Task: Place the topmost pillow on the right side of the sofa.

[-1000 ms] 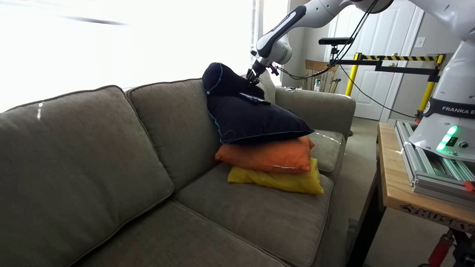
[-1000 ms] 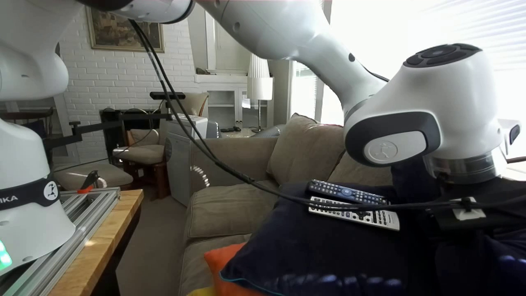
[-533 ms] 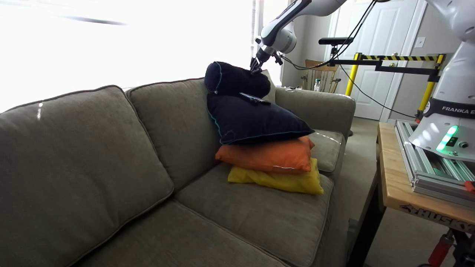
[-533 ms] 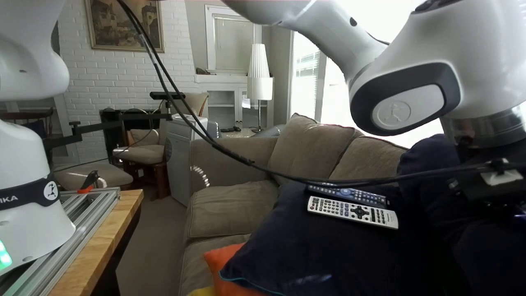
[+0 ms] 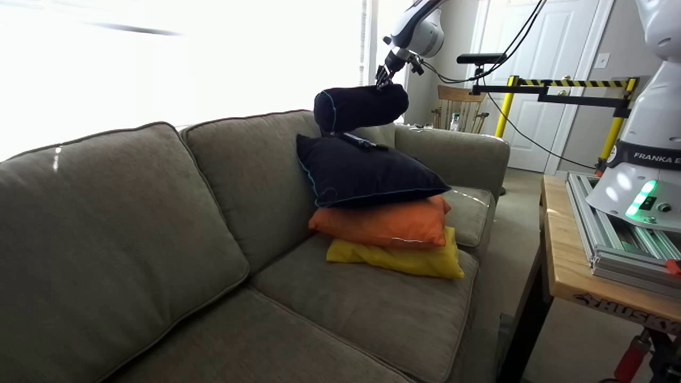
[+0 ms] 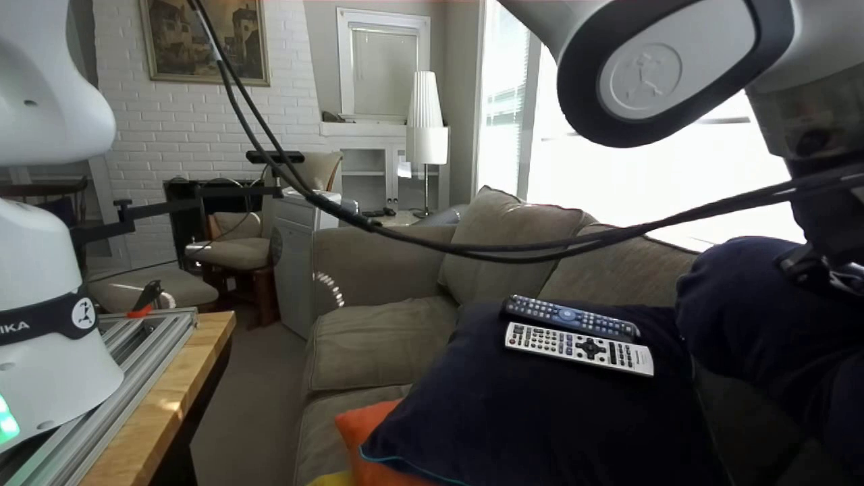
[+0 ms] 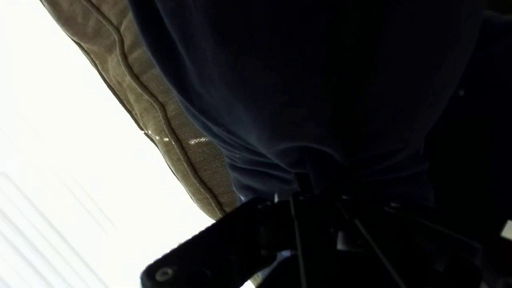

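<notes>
The topmost pillow [image 5: 362, 108], dark navy with a teal edge, hangs folded like a roll from my gripper [image 5: 381, 85], above the pile. My gripper is shut on a pinch of its fabric; in the wrist view the pillow [image 7: 280, 100] bunches up at the fingertips, which are very dark. In an exterior view the pillow [image 6: 756, 324] shows at the right edge. I cannot tell whether its lower edge still touches the pile. The grey-olive sofa [image 5: 122, 239] shows in both exterior views, with its armrest [image 5: 452, 157] and a bare seat cushion [image 6: 378, 344].
Below lies a second navy pillow [image 5: 367, 173] bearing a dark remote [image 6: 570, 316] and a silver remote [image 6: 579, 348]. Under it are an orange pillow [image 5: 380, 223] and a yellow pillow [image 5: 396, 255]. Cables [image 6: 472, 251] hang from the arm. A wooden table [image 5: 564, 250] holds the robot base.
My gripper has risen and moved toward the armrest end, lifting the topmost pillow with it. The pillow has come up off the sofa back. The remotes and the lower pillows have stayed in place.
</notes>
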`<state>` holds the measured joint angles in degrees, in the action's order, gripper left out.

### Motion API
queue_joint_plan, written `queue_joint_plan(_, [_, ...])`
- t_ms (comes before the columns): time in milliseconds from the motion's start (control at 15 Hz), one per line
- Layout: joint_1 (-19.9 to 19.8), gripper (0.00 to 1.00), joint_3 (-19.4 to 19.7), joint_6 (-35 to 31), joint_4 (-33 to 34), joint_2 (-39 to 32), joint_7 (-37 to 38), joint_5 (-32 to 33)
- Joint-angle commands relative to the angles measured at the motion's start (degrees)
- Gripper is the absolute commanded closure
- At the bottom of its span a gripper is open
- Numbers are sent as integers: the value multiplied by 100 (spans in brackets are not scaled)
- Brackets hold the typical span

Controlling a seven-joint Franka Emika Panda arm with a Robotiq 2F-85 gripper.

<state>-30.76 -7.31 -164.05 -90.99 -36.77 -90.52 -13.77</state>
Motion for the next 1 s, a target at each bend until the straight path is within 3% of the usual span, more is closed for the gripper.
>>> queue_joint_plan(0, [-124, 99, 159, 77, -604, 618, 57, 153])
queue_joint_plan(400, [-482, 99, 294, 201, -946, 812, -91, 32])
queue_joint_plan(933, [-1104, 99, 24, 798, -866, 722, -467, -198])
